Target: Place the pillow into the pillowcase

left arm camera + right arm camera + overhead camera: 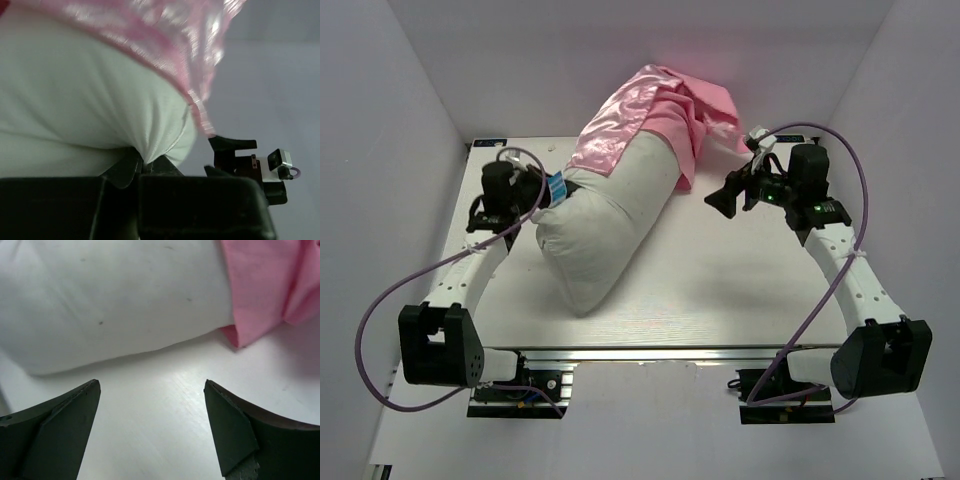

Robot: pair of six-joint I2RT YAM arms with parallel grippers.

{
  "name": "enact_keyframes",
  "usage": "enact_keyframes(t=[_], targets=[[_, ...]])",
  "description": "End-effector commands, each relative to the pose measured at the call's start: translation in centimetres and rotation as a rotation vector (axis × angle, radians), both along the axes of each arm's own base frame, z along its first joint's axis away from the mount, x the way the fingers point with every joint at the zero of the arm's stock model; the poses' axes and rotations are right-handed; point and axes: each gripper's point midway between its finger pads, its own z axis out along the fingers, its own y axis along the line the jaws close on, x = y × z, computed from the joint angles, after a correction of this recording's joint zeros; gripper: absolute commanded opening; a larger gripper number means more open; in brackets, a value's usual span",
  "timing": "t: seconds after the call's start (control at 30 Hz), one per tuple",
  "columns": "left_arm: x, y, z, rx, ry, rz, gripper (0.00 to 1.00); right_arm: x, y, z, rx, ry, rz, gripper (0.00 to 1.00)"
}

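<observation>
While the left claw (545,192) clenches a small fold of the pillow (605,230), pinched tight between its closed fingertips, we see the pillow lying slantwise on the table (740,290) between our two claws. Its long axis runs from a bare near end, which points toward our bases and sits nearer than the left claw and to its right, up to a far end that points away and to the right, beyond both claws. The pillowcase (640,115) sheathes only that far end. Its shiny hem crosses the pillow just past the left claw's pinch, and the rest bunches up behind. The right claw (728,197) is released, jaws spread wide and holding nothing. It faces the pillow's right flank, near but apart from it, with the pillowcase's hem corner lying on the table just ahead.
</observation>
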Motion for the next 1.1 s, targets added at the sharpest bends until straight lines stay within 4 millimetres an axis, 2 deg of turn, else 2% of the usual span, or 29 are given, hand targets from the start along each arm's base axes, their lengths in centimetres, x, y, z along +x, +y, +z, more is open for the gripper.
enact_keyframes(t=[0.0,0.07,0.1,0.13,0.17,0.23,0.27,0.3,0.37,0.4,0.43,0.47,0.5,0.53,0.57,0.6,0.63,0.67,0.7,0.73,0.77,0.8,0.83,0.87,0.9,0.93,0.97,1.0,1.07], targets=[[-2.5,-2.3,1.7,-0.209,-0.019,-0.105,0.00,4.4,-1.2,1.8,0.001,-0.166,-0.208,0.89],[-2.6,-2.0,0.5,-0.218,-0.009,-0.079,0.00,5.7,0.5,2.3,-0.039,-0.223,-0.225,0.89],[-2.8,-1.9,-0.2,-0.215,0.004,-0.072,0.00,6.7,1.4,1.0,-0.072,-0.209,-0.228,0.89],[-3.0,-1.9,-1.3,-0.211,0.020,-0.068,0.00,6.8,3.4,0.6,-0.088,-0.215,-0.205,0.89],[-3.2,-1.8,-1.6,-0.211,0.025,-0.069,0.00,9.0,3.6,-0.2,-0.133,-0.216,-0.279,0.90],[-3.4,-1.8,-2.0,-0.208,0.025,-0.068,0.00,10.6,4.9,-0.4,-0.165,-0.243,-0.313,0.89],[-3.6,-1.7,-2.4,-0.203,0.033,-0.065,0.00,12.4,6.0,-0.3,-0.163,-0.269,-0.341,0.89],[-3.7,-1.7,-2.4,-0.199,0.033,-0.065,0.00,13.1,6.5,0.1,-0.158,-0.286,-0.347,0.89],[-3.9,-1.7,-2.5,-0.187,0.033,-0.066,0.00,15.2,7.1,0.6,-0.190,-0.351,-0.405,0.89],[-3.9,-1.6,-2.6,-0.184,0.032,-0.065,0.00,16.8,7.7,-1.0,-0.211,-0.354,-0.424,0.89],[-4.0,-1.6,-2.5,-0.182,0.029,-0.068,0.00,18.2,8.2,1.1,-0.196,-0.400,-0.449,0.90],[-4.1,-1.6,-2.5,-0.179,0.030,-0.071,0.00,19.4,8.0,1.5,-0.223,-0.423,-0.504,0.89],[-4.1,-1.6,-2.5,-0.177,0.028,-0.071,0.00,21.1,8.4,-0.8,-0.255,-0.404,-0.519,0.89],[-4.2,-1.6,-2.5,-0.172,0.024,-0.072,0.00,22.3,8.9,1.4,-0.231,-0.448,-0.535,0.89],[-4.2,-1.6,-2.5,-0.172,0.026,-0.072,0.00,23.6,9.1,-0.5,-0.267,-0.439,-0.545,0.89],[-4.2,-1.7,-2.5,-0.172,0.027,-0.077,0.00,24.3,9.3,-0.3,-0.266,-0.453,-0.553,0.89],[-4.1,-1.7,-2.4,-0.171,0.024,-0.077,0.00,25.1,9.6,1.1,-0.245,-0.484,-0.566,0.90],[-4.1,-1.7,-2.4,-0.169,0.024,-0.081,0.00,25.6,9.8,1.1,-0.240,-0.495,-0.566,0.89],[-3.9,-1.7,-2.4,-0.166,0.023,-0.083,0.00,26.2,10.3,-0.2,-0.258,-0.495,-0.553,0.87],[-3.9,-1.8,-2.4,-0.160,0.023,-0.087,0.00,26.6,10.7,0.1,-0.250,-0.513,-0.551,0.85],[-3.8,-1.8,-2.3,-0.157,0.020,-0.090,0.00,26.9,11.0,0.9,-0.236,-0.530,-0.545,0.80],[-3.7,-1.8,-2.5,-0.156,0.027,-0.091,0.00,27.2,11.5,0.0,-0.243,-0.520,-0.528,0.66],[-3.6,-1.8,-2.3,-0.155,0.022,-0.093,0.00,27.0,11.8,0.2,-0.238,-0.517,-0.510,0.57],[-3.5,-1.9,-2.4,-0.154,0.023,-0.095,0.00,26.4,12.6,-0.6,-0.236,-0.496,-0.450,0.45],[-3.3,-1.8,-2.3,-0.153,0.019,-0.094,0.00,25.3,12.7,0.6,-0.214,-0.502,-0.418,0.26],[-3.2,-1.8,-2.3,-0.149,0.015,-0.095,0.00,24.1,13.2,0.9,-0.195,-0.503,-0.365,0.20],[-3.1,-1.8,-2.2,-0.147,0.010,-0.098,0.00,22.2,14.8,1.4,-0.150,-0.522,-0.246,0.13],[-3.0,-1.8,-2.3,-0.144,0.011,-0.098,0.00,19.3,14.7,2.1,-0.137,-0.519,-0.187,0.02],[-2.8,-1.8,-2.1,-0.139,0.000,-0.101,0.00,13.8,17.3,3.3,-0.098,-0.530,-0.018,0.00]])
